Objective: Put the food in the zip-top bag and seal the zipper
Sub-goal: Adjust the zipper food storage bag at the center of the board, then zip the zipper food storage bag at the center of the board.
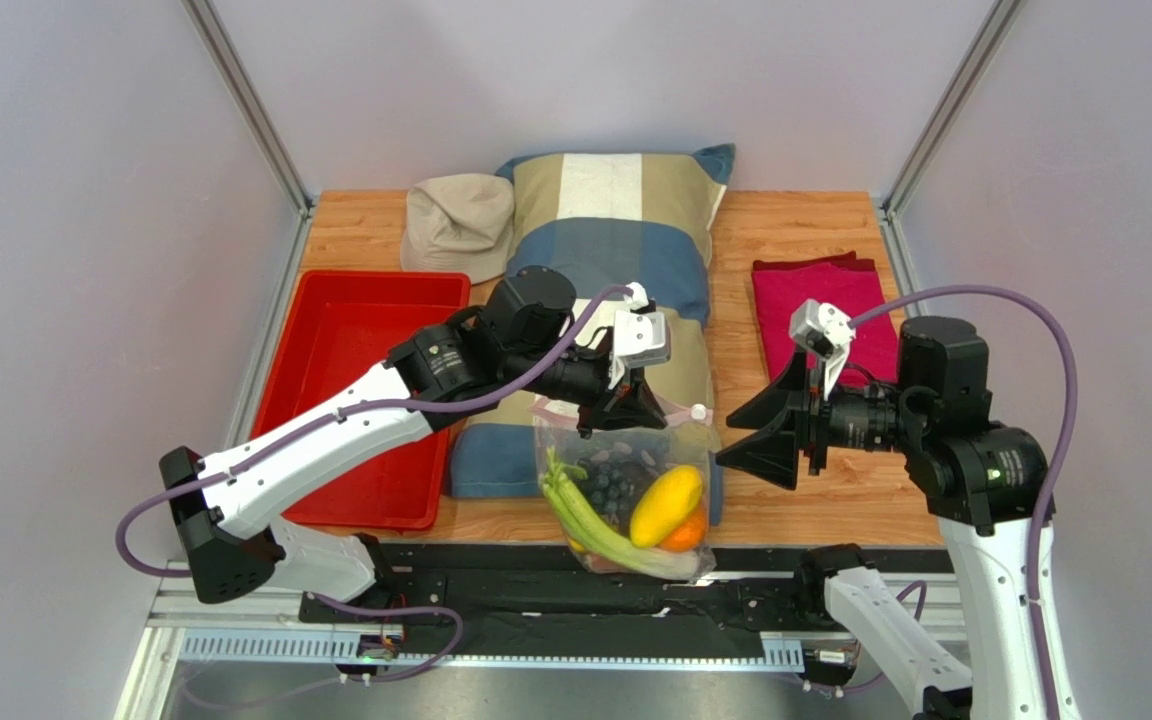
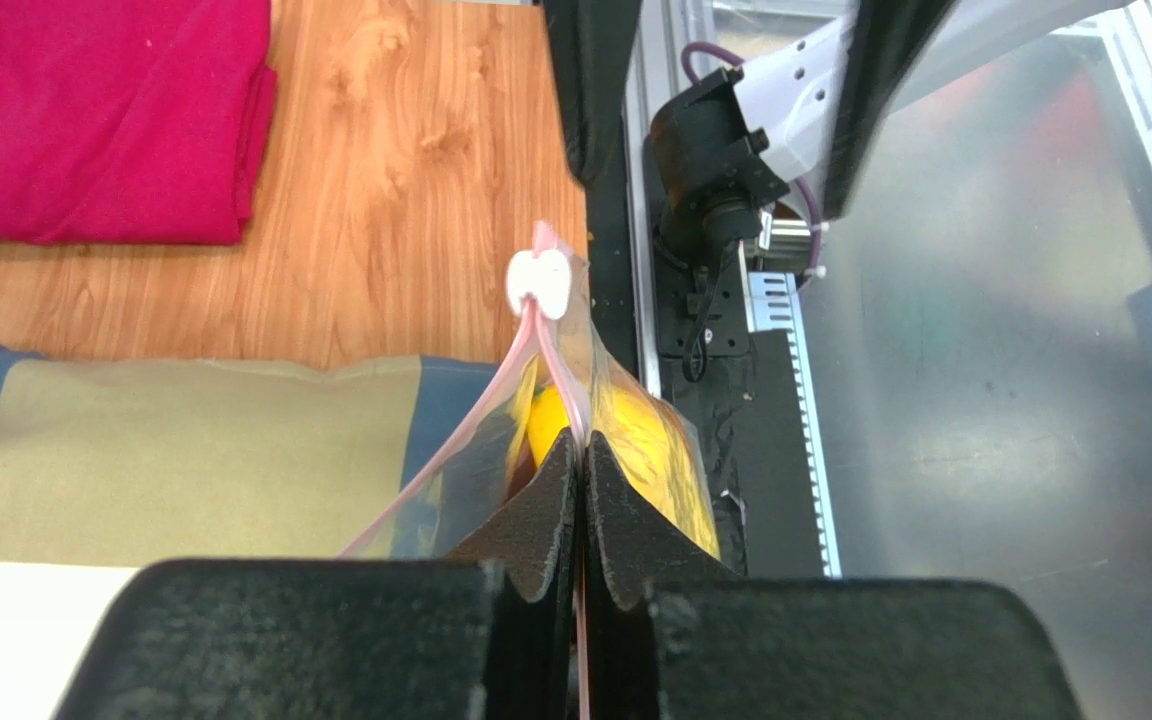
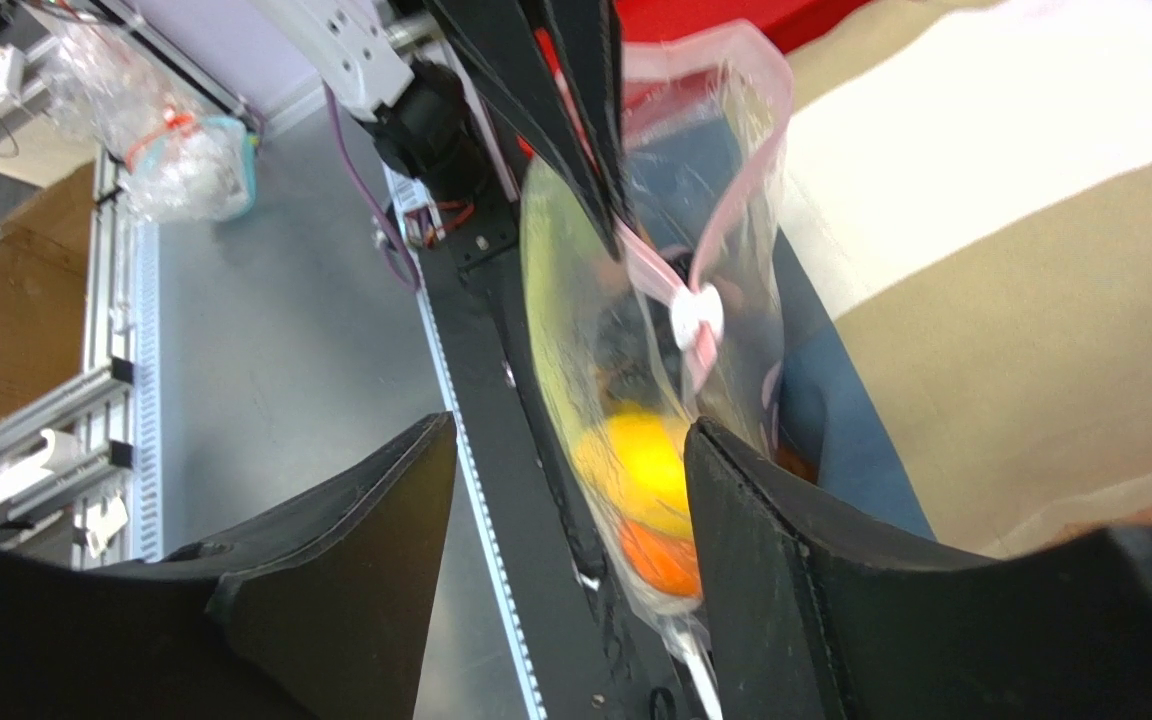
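The clear zip-top bag (image 1: 630, 503) hangs at the table's front edge with food in it: green celery (image 1: 585, 518), a yellow mango (image 1: 666, 504), an orange (image 1: 686, 531) and dark grapes (image 1: 615, 483). My left gripper (image 1: 630, 408) is shut on the bag's pink zipper strip (image 2: 560, 383) and holds the bag up. A white slider (image 2: 542, 278) sits on the strip beyond the left fingertips; it also shows in the right wrist view (image 3: 696, 314). My right gripper (image 1: 760, 444) is open and empty, just right of the bag. The bag (image 3: 642, 345) shows between and beyond its fingers.
A striped pillow (image 1: 620, 240) lies behind the bag. A red tray (image 1: 364, 375) stands at the left. A magenta cloth (image 1: 823, 308) lies at the right, and a beige cap (image 1: 459, 222) at the back. The black rail (image 1: 582, 578) runs under the bag.
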Motion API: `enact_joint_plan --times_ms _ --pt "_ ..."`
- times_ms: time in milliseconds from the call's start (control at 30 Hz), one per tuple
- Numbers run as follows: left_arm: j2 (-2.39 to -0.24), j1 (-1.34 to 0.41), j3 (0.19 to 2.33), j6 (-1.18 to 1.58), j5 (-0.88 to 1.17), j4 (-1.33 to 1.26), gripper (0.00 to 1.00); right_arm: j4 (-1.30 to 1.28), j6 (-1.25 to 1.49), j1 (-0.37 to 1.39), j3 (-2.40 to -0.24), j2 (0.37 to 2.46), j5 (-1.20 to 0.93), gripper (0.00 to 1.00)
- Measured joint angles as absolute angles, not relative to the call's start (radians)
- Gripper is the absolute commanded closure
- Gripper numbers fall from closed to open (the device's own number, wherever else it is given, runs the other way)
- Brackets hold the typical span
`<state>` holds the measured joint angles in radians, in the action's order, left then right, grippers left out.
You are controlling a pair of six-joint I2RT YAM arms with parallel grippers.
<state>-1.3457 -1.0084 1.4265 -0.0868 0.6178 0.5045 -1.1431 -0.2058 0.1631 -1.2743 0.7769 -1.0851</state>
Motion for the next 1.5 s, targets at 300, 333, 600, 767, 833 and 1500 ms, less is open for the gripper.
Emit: enact_joint_plan --times_ms 300,333,600,767,833,1500 --pt "-1.306 -1.008 1.39 -0.108 0.652 0.47 1.0 -1.15 -0.349 0.163 -1.192 0.816 -1.076 0.5" --pt "-1.305 -1.008 1.387 -0.111 0.654 0.47 1.0 -1.13 -0.349 0.163 -1.178 0.814 -1.079 0.5" --pt "-1.306 -1.008 1.383 -0.118 0.672 0.467 1.0 -0.995 -0.324 0.231 -1.108 0.784 -1.09 0.67" --pt "-1.316 -1.008 1.383 -0.122 0.672 0.467 1.0 -0.95 -0.316 0.273 -1.101 0.784 -1.089 1.0" --pt "-1.316 -1.008 1.383 -0.126 0.672 0.467 1.0 -0.941 -0.309 0.275 -1.093 0.781 -1.085 1.0" --pt "-1.274 -1.008 1.408 -0.241 0.638 0.505 0.36 -0.907 -0.315 0.279 -1.065 0.722 -1.045 1.0"
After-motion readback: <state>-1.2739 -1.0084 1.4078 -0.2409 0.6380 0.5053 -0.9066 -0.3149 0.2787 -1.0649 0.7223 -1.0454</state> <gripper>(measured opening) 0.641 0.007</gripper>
